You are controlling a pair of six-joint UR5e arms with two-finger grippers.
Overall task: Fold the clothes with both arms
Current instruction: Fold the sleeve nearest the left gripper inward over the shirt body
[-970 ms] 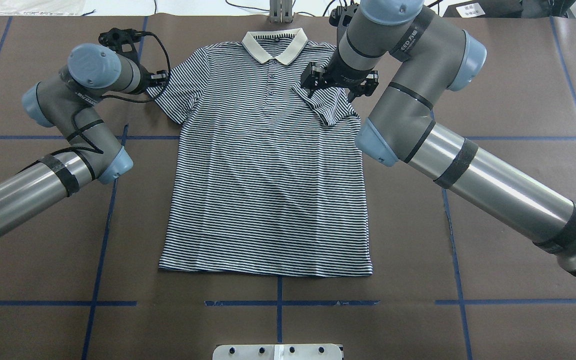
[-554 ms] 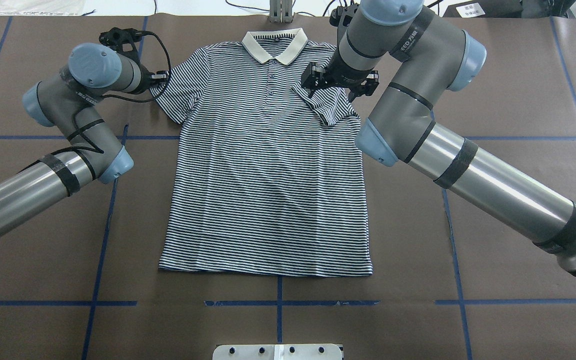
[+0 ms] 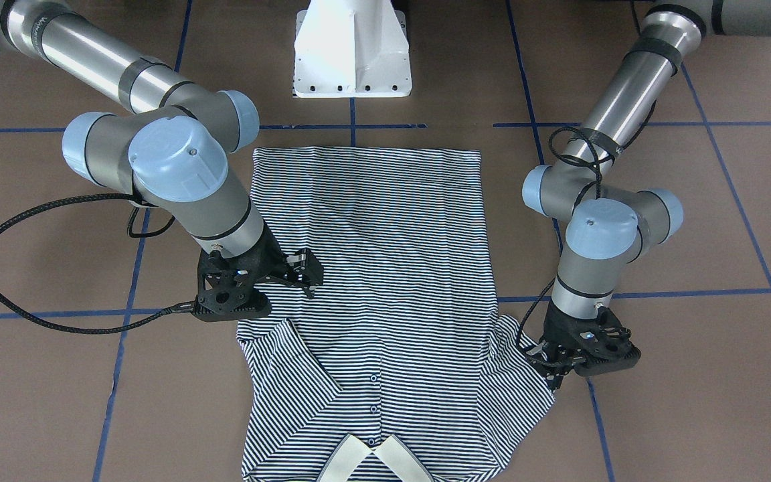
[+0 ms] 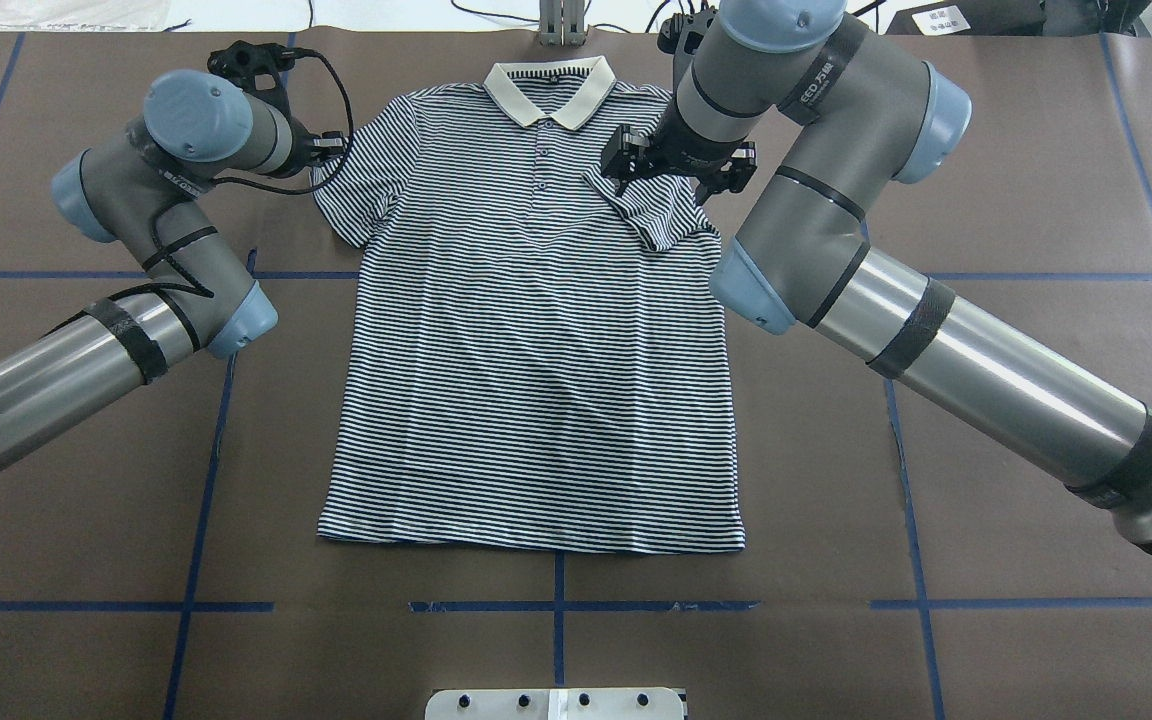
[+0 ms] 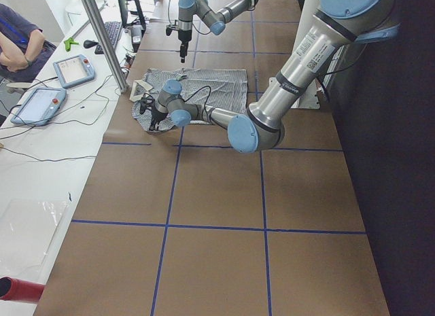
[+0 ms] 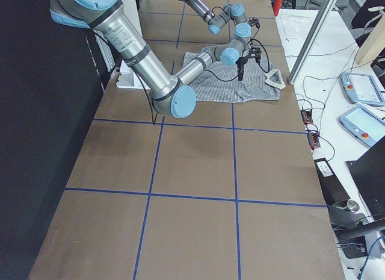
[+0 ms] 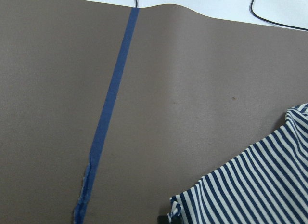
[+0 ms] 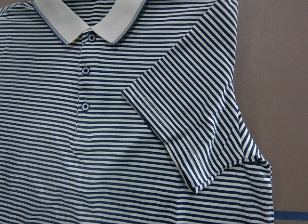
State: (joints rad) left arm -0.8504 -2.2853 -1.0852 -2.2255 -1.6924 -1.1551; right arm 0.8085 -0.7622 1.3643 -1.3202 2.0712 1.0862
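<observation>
So, over the last second the left arm [image 4: 116, 345] shifted slightly up-table and inward, and the left sleeve [image 4: 356, 190] hem went with it, so we read its jaws as clamped on that hem. The right arm [image 4: 986, 365] didn't move: jaws spread, hovering over the right sleeve [image 8: 192, 123], which lay folded flat onto the chest. We judged one sleeve fold done and the second starting. The polo shirt [image 4: 536, 380] lay face up mid-tabletop [image 4: 1016, 150], collar [image 4: 548, 90] away from the robot. Thin, soft knit with navy-white stripes, a stiffer cream collar and small round buttons [image 8: 85, 71]; matte brown surface with blue tape lines [image 7: 113, 98].
</observation>
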